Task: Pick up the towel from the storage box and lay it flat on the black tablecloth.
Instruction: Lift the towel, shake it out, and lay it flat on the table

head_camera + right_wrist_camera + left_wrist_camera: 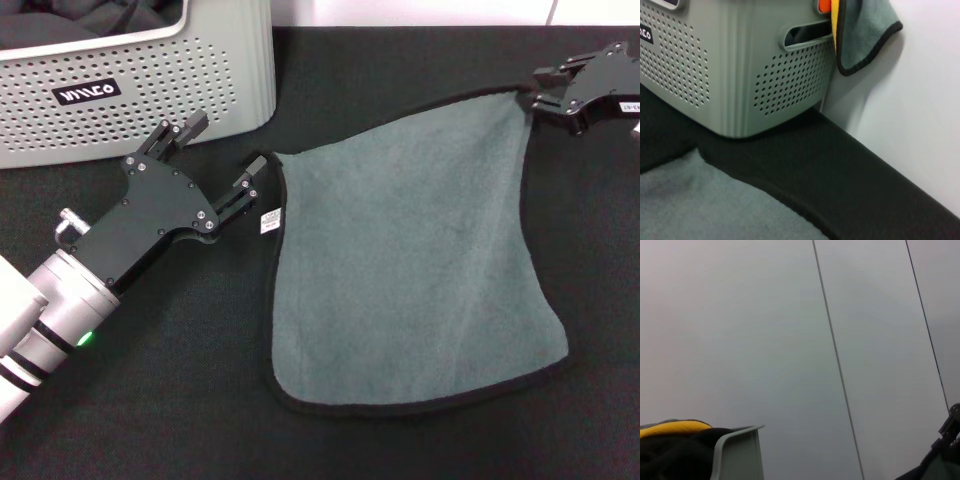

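Towel (410, 260) out of box (150, 80), lying grey side up on cloth (150, 400) — near flat, one far corner between right hand's closing fingers to keep it taut. Left hand (225, 150) open, empty, just beside far left corner — looks released.

The head view looks down on the box (200, 90). The left wrist view tilts up past its rim (737, 440). The right wrist view sits low, close beside its wall (740, 75).
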Tool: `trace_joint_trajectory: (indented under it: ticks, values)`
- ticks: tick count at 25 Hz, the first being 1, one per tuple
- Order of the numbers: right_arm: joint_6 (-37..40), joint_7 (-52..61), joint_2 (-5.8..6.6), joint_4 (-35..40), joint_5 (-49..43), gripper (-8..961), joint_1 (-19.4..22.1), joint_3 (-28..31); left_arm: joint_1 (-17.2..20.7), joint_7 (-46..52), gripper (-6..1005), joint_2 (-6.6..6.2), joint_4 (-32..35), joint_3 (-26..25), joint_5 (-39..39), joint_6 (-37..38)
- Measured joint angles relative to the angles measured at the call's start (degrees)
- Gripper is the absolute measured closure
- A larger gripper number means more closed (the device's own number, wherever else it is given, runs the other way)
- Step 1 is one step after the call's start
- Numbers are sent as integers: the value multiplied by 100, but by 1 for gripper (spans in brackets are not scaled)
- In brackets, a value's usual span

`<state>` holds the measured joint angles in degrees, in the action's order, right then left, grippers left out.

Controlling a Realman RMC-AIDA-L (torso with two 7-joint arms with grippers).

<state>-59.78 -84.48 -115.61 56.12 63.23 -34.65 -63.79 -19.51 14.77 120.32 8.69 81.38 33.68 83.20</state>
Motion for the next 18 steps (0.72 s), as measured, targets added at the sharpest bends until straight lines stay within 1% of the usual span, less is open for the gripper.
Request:
trace_joint_trajectory:
  ticks: [6, 8, 11, 13, 16, 18]
  values:
    - [-329, 173, -13, 465, 14, 757, 86, -33, -9, 0, 206, 0, 0, 14, 37, 3]
    - [-484, 264, -7, 673, -7, 792, 87, -73, -28, 20, 207, 0, 0, 80, 46, 4]
    - [-737, 328, -2, 967, -82, 843, 75, -117, -108, 243, 207, -11, 33, 366, 49, 3]
    - [-1226, 578, 2, 1574, -428, 878, -24, -186, -187, 417, 208, -19, 53, 541, 50, -5]
    - [-1613, 782, 8, 2079, -703, 930, -168, -221, -352, 578, 209, -24, 33, 756, 51, -9]
    - [-1959, 915, 16, 2621, -950, 947, -297, -226, -424, 662, 210, -20, 29, 875, 51, -9]
